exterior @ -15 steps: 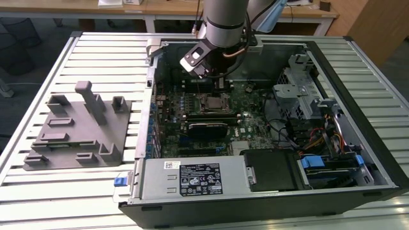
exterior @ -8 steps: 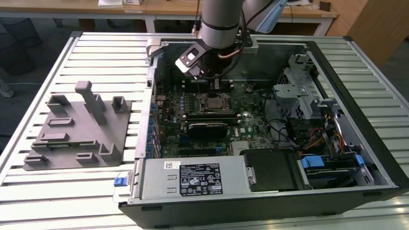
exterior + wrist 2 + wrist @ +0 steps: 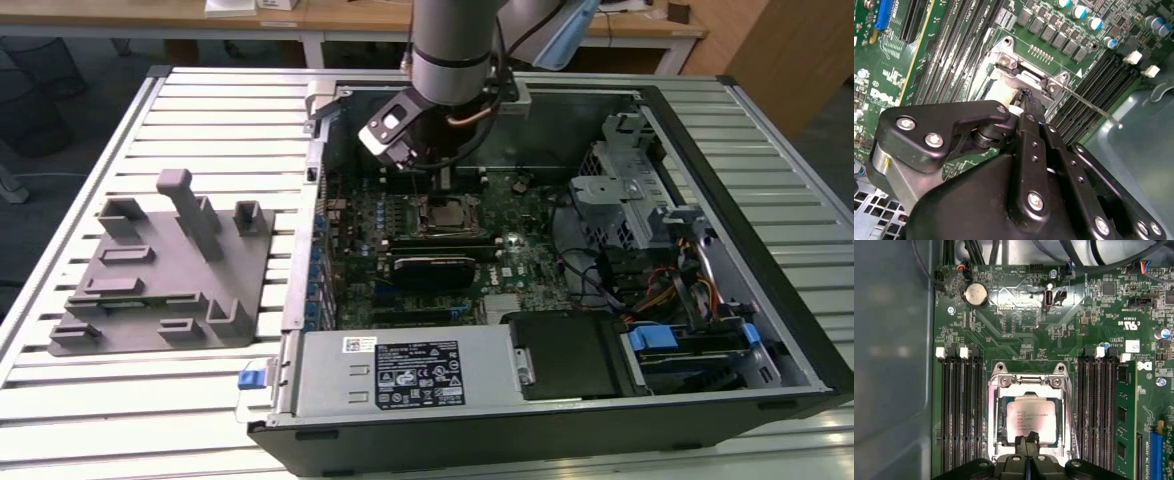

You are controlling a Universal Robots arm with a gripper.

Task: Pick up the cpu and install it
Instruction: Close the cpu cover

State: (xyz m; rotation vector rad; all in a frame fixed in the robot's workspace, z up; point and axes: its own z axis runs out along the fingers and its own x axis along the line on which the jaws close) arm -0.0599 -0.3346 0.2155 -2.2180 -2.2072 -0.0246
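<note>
The cpu (image 3: 1032, 421) lies flat inside the open motherboard socket (image 3: 1029, 382), its silver top facing up. My gripper (image 3: 1028, 442) hangs just above the chip's near edge with its two black fingers pressed together, nothing between them. In the second wrist view the gripper (image 3: 1026, 96) points down at the pale cpu (image 3: 1000, 93) in the socket (image 3: 1004, 61). The exterior view has the gripper (image 3: 439, 184) inside the computer case, directly above the cpu (image 3: 449, 214); whether the tips touch the chip cannot be told.
The socket's thin metal lever (image 3: 1089, 104) sticks out sideways. Memory slots (image 3: 960, 415) flank the socket on both sides. A grey fixture block (image 3: 167, 270) with upright posts stands on the slatted table at the exterior view's left. The case wall (image 3: 315, 150), drive cage (image 3: 621, 190) and cables surround the board.
</note>
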